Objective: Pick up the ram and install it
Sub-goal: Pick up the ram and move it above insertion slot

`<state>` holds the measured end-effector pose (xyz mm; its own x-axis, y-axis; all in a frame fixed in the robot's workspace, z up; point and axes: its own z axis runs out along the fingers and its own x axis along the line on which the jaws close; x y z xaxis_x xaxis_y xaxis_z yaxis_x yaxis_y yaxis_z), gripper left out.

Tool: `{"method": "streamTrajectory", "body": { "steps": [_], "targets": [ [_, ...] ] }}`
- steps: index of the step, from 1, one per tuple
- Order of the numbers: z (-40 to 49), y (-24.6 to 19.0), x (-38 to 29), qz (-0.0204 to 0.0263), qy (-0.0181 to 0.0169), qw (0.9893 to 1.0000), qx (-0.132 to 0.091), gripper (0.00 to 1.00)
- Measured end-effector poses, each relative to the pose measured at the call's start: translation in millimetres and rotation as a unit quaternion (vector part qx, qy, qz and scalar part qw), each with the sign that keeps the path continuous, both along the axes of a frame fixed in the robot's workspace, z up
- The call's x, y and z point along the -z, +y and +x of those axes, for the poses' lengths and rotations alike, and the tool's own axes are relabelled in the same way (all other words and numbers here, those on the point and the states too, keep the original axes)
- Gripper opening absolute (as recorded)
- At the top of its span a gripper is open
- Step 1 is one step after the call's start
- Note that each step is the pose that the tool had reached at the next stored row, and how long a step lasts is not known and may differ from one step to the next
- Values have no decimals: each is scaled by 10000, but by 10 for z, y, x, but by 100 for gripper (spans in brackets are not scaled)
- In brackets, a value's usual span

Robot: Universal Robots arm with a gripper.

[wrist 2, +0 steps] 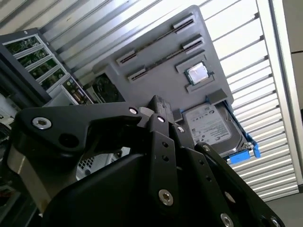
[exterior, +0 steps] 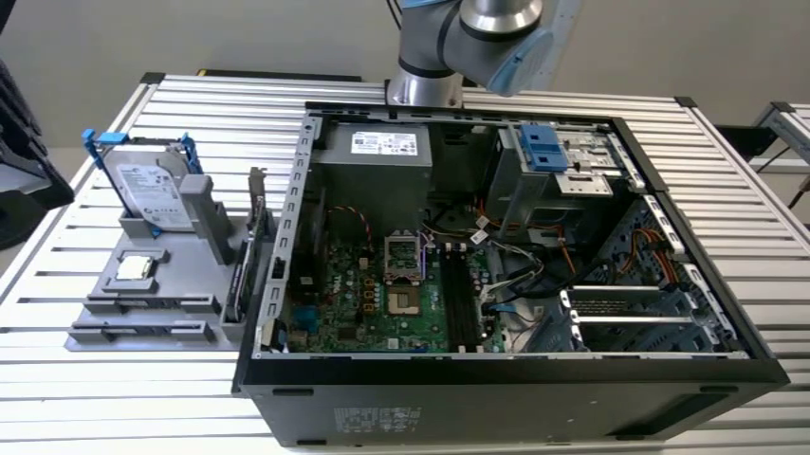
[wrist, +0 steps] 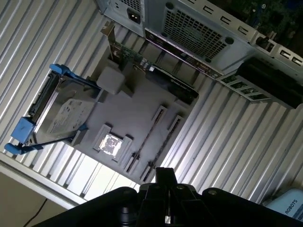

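Note:
The ram [wrist: 147, 137] looks like a thin dark stick standing on edge between slot ends of the grey holder [wrist: 137, 109]. It shows the same way in the second wrist view, ram [wrist 2: 156, 40] on holder [wrist 2: 161, 61]. My gripper [wrist: 165, 176] hangs high above the holder's near edge, well apart from the ram, and nothing shows in it. Its black body [wrist 2: 158, 106] fills the lower part of the second wrist view. In the exterior view the arm [exterior: 469, 38] rises behind the open computer case [exterior: 506, 365], whose long black memory slots [exterior: 462, 308] lie on the green board.
On the holder [exterior: 108, 284] a silver hard drive [exterior: 150, 190] with blue rails leans upright. A square chip [exterior: 137, 268] lies flat, and an upright card [exterior: 260, 232] with a metal bracket stands beside the case. Cables and drive cages crowd the case's right half.

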<state>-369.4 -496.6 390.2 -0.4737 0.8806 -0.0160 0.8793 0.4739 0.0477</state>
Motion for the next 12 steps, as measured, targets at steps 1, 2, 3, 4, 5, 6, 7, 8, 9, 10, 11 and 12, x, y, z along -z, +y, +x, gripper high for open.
{"method": "streamTrajectory", "body": {
  "steps": [1,2,3,4,5,6,7,8,9,10,11,12],
  "targets": [
    [-1,0,0,0,0,10000,42,0],
    [-2,0,0,0,0,10000,79,0],
    [-2,0,0,0,0,9999,120,0],
    [-3,0,0,0,0,9999,159,0],
    [-4,0,0,0,0,9998,197,0],
    [-4,0,0,0,0,9997,235,0],
    [-5,0,0,0,0,9996,273,0],
    [-6,0,-1,0,0,9995,311,0],
    [-6,0,0,0,0,9994,352,0],
    [-7,0,0,0,0,9992,391,0],
    [-8,0,0,0,0,9991,432,0],
    [-9,0,0,0,0,9989,470,0]
  ]
}}
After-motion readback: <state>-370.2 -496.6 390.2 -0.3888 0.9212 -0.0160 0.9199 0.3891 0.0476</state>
